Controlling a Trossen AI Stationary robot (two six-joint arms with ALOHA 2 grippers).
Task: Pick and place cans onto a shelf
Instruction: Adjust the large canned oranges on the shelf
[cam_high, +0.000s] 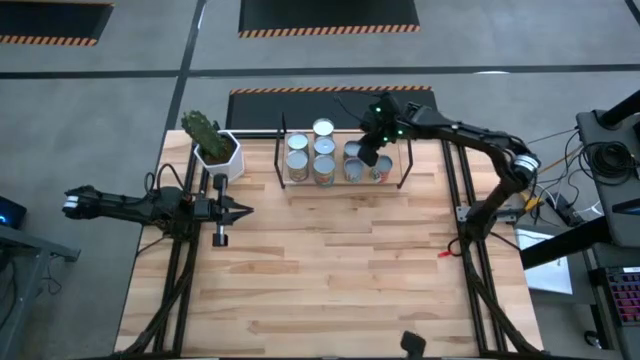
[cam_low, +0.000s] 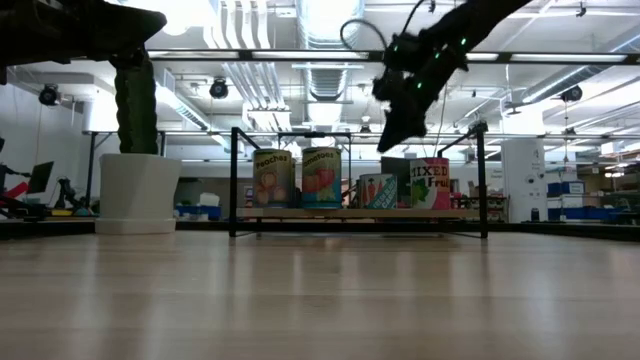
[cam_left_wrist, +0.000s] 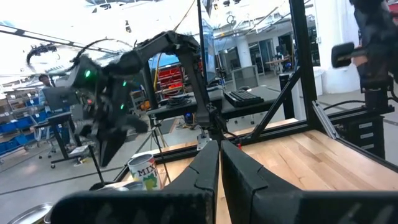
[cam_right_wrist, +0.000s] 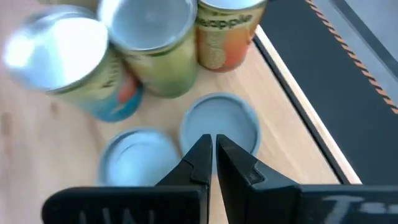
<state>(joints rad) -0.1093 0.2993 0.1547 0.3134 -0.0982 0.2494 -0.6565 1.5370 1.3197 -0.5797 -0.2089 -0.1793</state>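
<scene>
Wooden tabletop (cam_high: 330, 270) seen from above, two dark arms over it. Near the far edge, a low shelf (cam_high: 342, 184) with black end posts, carrying the cans (cam_high: 323, 150) in two close groups, all upright. Right claw (cam_high: 368, 155) above the cans on the shelf's right part, fingers clenched together, grasping nothing. Left claw (cam_high: 243, 210) over the tabletop's left side, also clenched and empty, well apart from the shelf. White pot with a cactus (cam_high: 213, 148) just left of the shelf.
</scene>
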